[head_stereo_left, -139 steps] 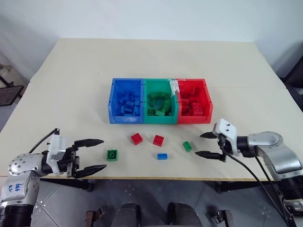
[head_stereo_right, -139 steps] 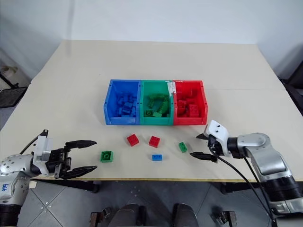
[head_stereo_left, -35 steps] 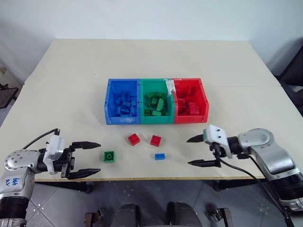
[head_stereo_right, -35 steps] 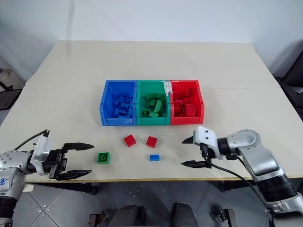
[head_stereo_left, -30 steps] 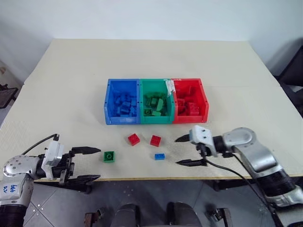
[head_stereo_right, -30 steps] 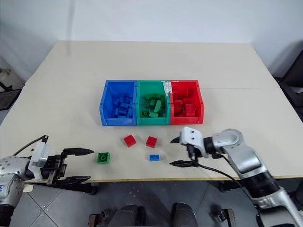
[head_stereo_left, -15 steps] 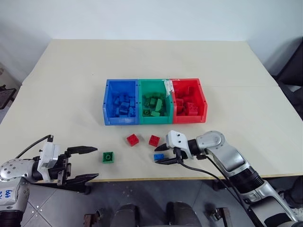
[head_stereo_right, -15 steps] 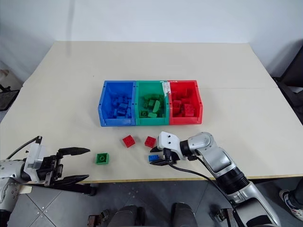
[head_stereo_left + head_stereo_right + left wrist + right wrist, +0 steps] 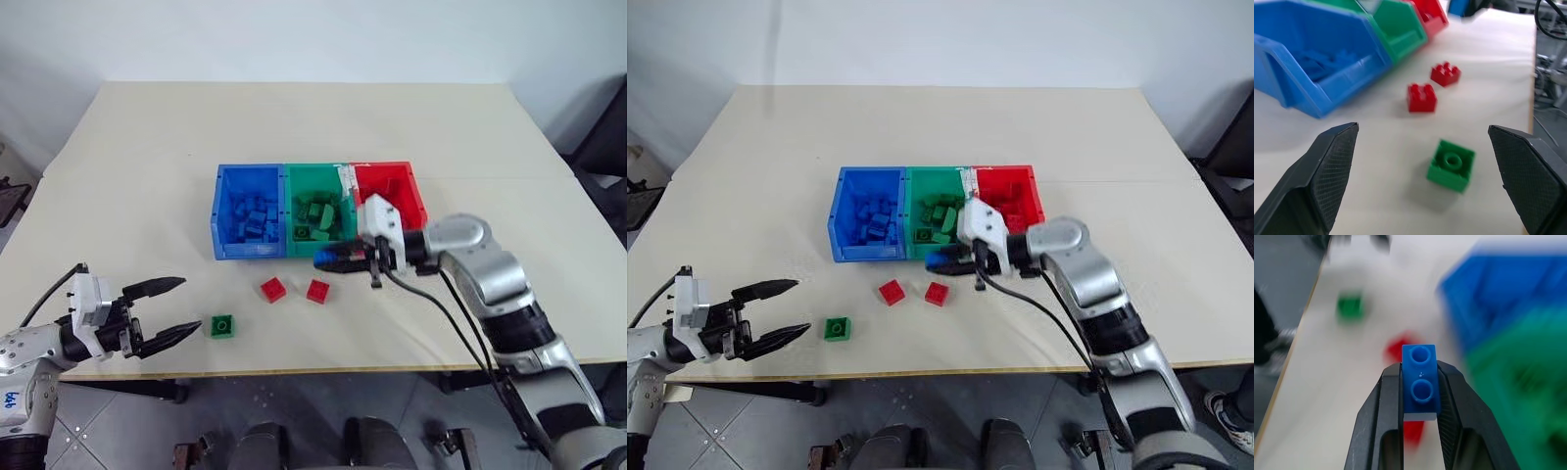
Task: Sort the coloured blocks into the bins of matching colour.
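My right gripper [image 9: 327, 259] is shut on a small blue block [image 9: 1421, 381] and hangs above the table just in front of the green bin [image 9: 318, 252]. The blue bin [image 9: 230, 251], green bin and red bin [image 9: 416, 196] stand joined in a row mid-table, each holding several blocks of its colour. Two red blocks [image 9: 273, 289] [image 9: 317, 291] lie in front of the bins. A green block [image 9: 222, 326] lies near the front edge. My left gripper [image 9: 162, 311] is open, level, just left of the green block [image 9: 1450, 165].
The table's front edge [image 9: 323, 370] runs close in front of the green block. A black cable [image 9: 460, 328] trails from my right arm. Bare tabletop [image 9: 294, 127] stretches behind the bins and on both sides.
My right gripper closed on the blue block, lifted it off the table and carried it up toward the bins. The left gripper rose slightly beside the green block, still open.
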Action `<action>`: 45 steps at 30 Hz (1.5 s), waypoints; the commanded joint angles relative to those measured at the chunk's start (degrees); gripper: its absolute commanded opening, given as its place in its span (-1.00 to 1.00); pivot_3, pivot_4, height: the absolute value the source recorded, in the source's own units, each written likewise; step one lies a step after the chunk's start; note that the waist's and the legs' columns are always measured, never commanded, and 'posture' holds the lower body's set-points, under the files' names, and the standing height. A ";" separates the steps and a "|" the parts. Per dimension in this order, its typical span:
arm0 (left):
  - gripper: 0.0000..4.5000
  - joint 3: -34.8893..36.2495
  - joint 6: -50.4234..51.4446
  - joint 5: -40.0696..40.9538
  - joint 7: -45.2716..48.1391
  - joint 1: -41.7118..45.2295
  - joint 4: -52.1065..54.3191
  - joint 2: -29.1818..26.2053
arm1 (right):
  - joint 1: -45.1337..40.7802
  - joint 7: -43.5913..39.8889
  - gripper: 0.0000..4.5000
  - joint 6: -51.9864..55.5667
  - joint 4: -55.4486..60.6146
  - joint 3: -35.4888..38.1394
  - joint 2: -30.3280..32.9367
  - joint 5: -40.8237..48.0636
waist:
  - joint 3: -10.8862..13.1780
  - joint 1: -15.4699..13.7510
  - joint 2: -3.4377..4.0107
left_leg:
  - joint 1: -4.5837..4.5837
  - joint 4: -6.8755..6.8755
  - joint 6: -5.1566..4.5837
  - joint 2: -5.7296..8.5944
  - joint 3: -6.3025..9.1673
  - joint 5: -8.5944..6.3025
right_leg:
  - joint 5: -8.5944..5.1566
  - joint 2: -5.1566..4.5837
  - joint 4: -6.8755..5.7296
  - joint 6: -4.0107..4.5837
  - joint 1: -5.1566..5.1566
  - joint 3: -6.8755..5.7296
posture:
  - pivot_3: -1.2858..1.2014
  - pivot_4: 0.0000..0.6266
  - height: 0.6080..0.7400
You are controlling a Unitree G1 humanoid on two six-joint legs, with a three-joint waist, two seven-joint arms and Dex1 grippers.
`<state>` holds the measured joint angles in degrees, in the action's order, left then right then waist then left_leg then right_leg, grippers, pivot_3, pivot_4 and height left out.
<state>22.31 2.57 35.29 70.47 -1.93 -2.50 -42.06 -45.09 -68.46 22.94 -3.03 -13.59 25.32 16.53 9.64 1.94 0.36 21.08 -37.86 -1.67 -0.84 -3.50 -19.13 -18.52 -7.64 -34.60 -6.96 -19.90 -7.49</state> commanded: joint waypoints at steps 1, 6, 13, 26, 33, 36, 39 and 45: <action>1.00 2.91 0.46 2.15 -2.22 -0.40 2.71 0.98 | -7.05 5.29 -0.78 -6.45 -11.16 0.85 -7.26 -1.87 | -0.01 0.19 -0.03 | 0.00 0.00 0.00 0.02 0.00 0.00 | 0.00 -0.01 -0.07 0.00 -0.03 0.01 | 0.03 -0.52 1.00; 1.00 4.52 0.89 3.70 -5.66 -0.13 4.61 3.62 | -16.59 13.07 -0.78 -16.87 -30.13 2.52 -17.37 -5.66 | -0.03 0.50 -0.05 | 0.04 -0.03 0.02 0.07 -0.01 0.02 | 0.00 0.04 -0.58 0.00 -0.30 0.01 | 0.03 -0.52 1.00; 1.00 5.01 1.42 4.02 -7.44 -1.78 7.45 5.26 | -21.87 13.87 -0.34 -23.65 -42.30 3.45 -24.08 -6.71 | -0.09 0.68 -0.16 | 0.09 -0.05 0.02 0.14 0.07 0.02 | 0.00 0.09 -0.93 0.00 -0.46 0.10 | 0.03 -0.52 1.00; 1.00 4.13 3.02 4.47 -7.89 -2.04 8.37 5.65 | -21.68 22.56 0.99 -24.77 -39.45 8.88 -24.20 -6.98 | -0.06 1.24 -0.12 | 0.11 -0.01 0.08 0.10 0.08 0.03 | 0.00 0.09 -0.93 0.00 -0.54 0.42 | 0.03 -0.52 1.00; 1.00 0.14 3.80 1.67 0.12 -0.75 4.98 0.43 | -4.47 3.90 0.99 -13.23 -13.73 6.77 -10.00 0.57 | -0.13 0.61 -0.23 | 0.15 0.03 0.02 0.18 0.21 0.00 | 0.01 0.08 -0.82 0.00 -0.46 0.63 | 0.03 -0.52 1.00; 1.00 -2.68 2.68 -0.46 4.54 0.46 2.74 -2.17 | 2.28 -4.54 0.99 -11.90 -8.26 7.10 -0.13 1.84 | -0.06 0.35 -0.11 | 0.15 0.06 0.02 0.16 0.10 0.00 | 0.00 0.09 -0.59 0.00 -0.45 0.64 | 0.03 -0.52 1.00; 1.00 -3.88 1.87 -1.47 6.03 1.88 1.06 -2.81 | 6.04 -9.15 0.99 -11.64 -6.68 7.19 6.66 1.93 | -0.04 -0.10 -0.08 | 0.13 0.10 0.01 0.11 -0.18 0.00 | 0.00 0.11 -0.26 0.00 -0.40 0.63 | 0.03 -0.52 1.00; 1.00 -4.62 1.57 -1.89 7.34 4.16 -0.72 -2.84 | 12.01 -14.64 0.99 -13.92 -7.83 9.92 16.31 1.93 | -0.05 -0.20 -0.10 | 0.08 0.14 0.04 -0.02 -0.46 0.02 | 0.00 0.12 -0.08 0.00 -0.39 0.57 | 0.03 -0.52 1.00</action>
<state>17.09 4.87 33.46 77.05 2.21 -3.06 -44.06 -33.92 -81.06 9.78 -11.46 -6.48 38.98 17.33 9.59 1.74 0.26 21.16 -37.72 -1.64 -0.85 -3.95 -19.11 -18.52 -7.53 -34.68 -6.95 -20.29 -6.92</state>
